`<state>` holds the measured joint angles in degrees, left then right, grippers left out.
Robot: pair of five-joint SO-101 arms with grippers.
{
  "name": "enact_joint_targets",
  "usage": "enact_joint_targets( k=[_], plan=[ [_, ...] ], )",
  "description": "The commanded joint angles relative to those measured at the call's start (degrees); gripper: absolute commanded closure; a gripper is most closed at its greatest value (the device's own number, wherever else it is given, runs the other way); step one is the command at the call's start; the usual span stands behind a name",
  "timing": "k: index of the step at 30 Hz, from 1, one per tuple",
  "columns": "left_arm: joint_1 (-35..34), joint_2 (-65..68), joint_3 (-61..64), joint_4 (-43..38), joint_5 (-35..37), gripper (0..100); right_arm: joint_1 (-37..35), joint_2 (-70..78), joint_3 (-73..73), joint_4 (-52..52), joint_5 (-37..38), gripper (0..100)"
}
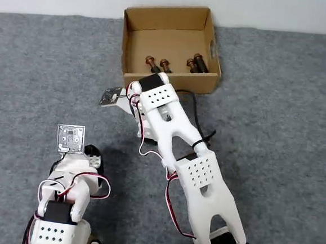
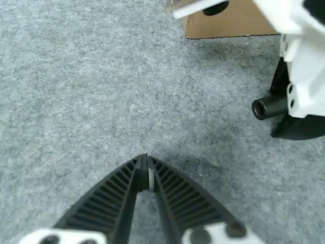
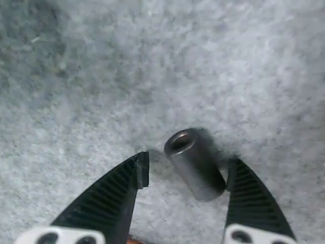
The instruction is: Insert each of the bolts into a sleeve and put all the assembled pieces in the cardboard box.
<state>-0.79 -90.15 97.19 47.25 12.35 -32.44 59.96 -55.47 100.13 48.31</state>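
Right arm (image 1: 204, 176) stretching from 5 o'clock toward 12, its wrist ending just short of the cardboard box (image 1: 169, 80) front wall. Right gripper (image 3: 188, 165) standing released, jaws straddling a dark sleeve (image 3: 195, 163) lying on the grey tabletop (image 1: 275, 136); whether one finger is touching it is hard to tell. Left arm (image 1: 69, 199) sitting folded at 7 o'clock, left gripper (image 2: 144, 165) clenched on nothing, tips pointing down at the tabletop. Four bolts (image 1: 198, 62) lying in the box along its near wall; whether sleeves are covering them is hard to make out. Both arm bases being cut off at 6 o'clock.
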Motion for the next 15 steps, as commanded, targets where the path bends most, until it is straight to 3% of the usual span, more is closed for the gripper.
enact_joint_targets(
  k=[1,4,9,15],
  plan=[
    [-0.2,-0.4,-0.3,-1.2,-0.5,99,-0.2,3.1,-3.3,-1.0,0.4,84.3],
    [-0.2,-0.4,-0.3,-1.2,-0.5,99,-0.3,5.7,-6.6,-0.5,0.2,99.2],
    [-0.2,-0.4,-0.3,-1.2,-0.5,99,-0.2,6.6,-13.2,0.8,-1.3,99.1],
    [-0.2,-0.4,-0.3,-1.2,-3.3,99,-0.1,4.9,-20.9,2.9,-17.4,99.1]
  ],
)
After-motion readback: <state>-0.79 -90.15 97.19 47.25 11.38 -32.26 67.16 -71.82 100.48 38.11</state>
